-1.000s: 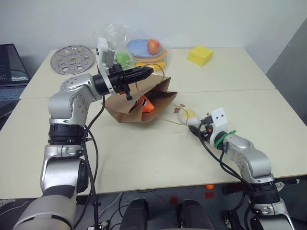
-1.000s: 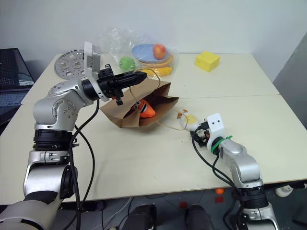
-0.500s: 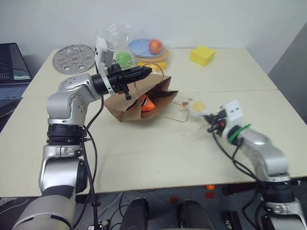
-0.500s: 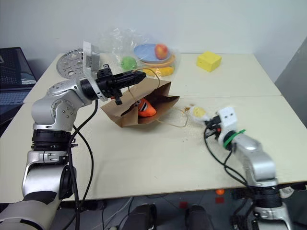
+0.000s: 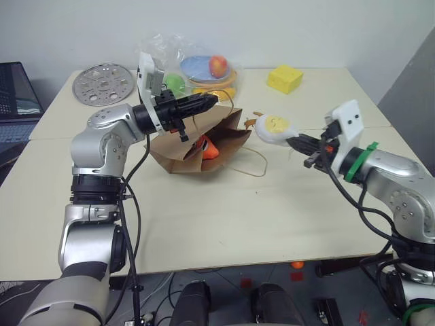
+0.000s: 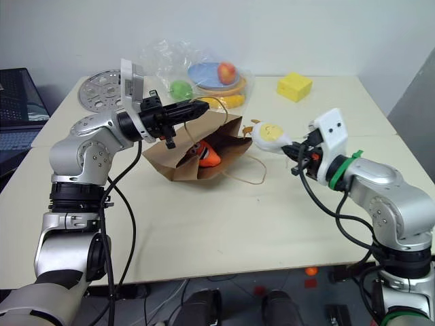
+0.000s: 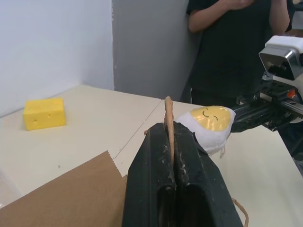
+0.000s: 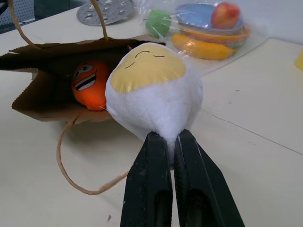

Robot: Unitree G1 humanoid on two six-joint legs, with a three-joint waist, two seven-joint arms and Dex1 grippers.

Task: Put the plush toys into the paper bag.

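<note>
One egg plush toy (image 5: pixel 273 127) hangs pinched in the right gripper (image 5: pixel 291 140), just beside the paper bag (image 5: pixel 200 144) mouth.

You have no readable text, label, brand, number or sign anywhere on this tabletop; the only markings are drawn cartoon faces, and neither carries any letters; one is a closed-eyed smile on the yellow patch of the egg toy (image 8: pixel 150 71); the other is a wide grin with round eyes on the orange carrot toy (image 8: pixel 89 82) lying inside the paper bag (image 8: pixel 45 101); the bag's brown paper is blank where you can see it; the yellow block (image 5: pixel 284 78) near the far right corner of the tabletop shows only small dents, no print.
</note>
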